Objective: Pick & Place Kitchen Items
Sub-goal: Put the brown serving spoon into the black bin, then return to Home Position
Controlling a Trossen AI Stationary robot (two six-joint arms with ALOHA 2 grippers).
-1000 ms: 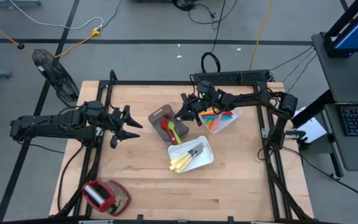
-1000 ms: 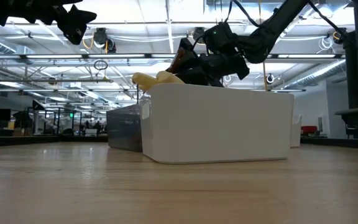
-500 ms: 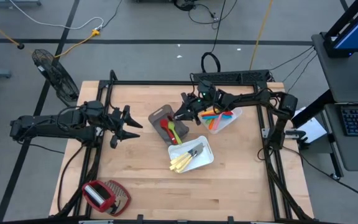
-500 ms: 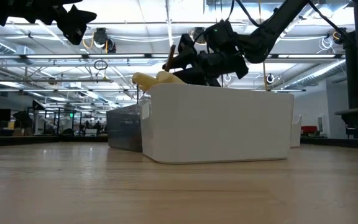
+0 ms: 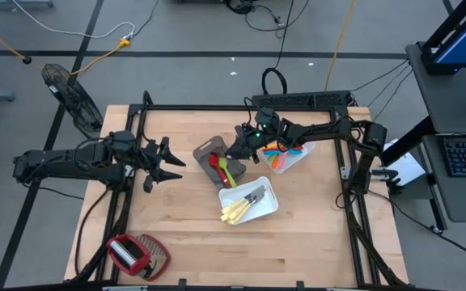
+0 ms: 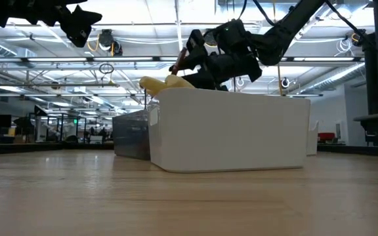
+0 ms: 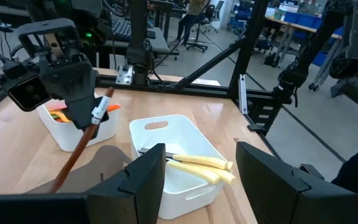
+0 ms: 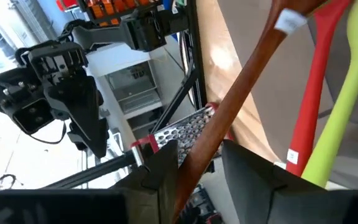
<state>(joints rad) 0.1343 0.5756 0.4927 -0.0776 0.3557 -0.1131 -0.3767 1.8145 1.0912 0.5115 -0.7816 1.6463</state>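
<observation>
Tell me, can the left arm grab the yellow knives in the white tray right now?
Probably yes. The left gripper hangs open over bare table, and the knives lie uncovered in the open tray. The right gripper is busy over the grey bin.

Robotics lab or industrial workshop: open hall with ceiling trusses point(image 6: 110, 62) and strip lighting, grey floor point(image 5: 192, 32) strewn with cables, office chairs point(image 7: 194, 28), blue storage shelving point(image 7: 291, 12), black framing around a wooden bench point(image 5: 192, 234).
</observation>
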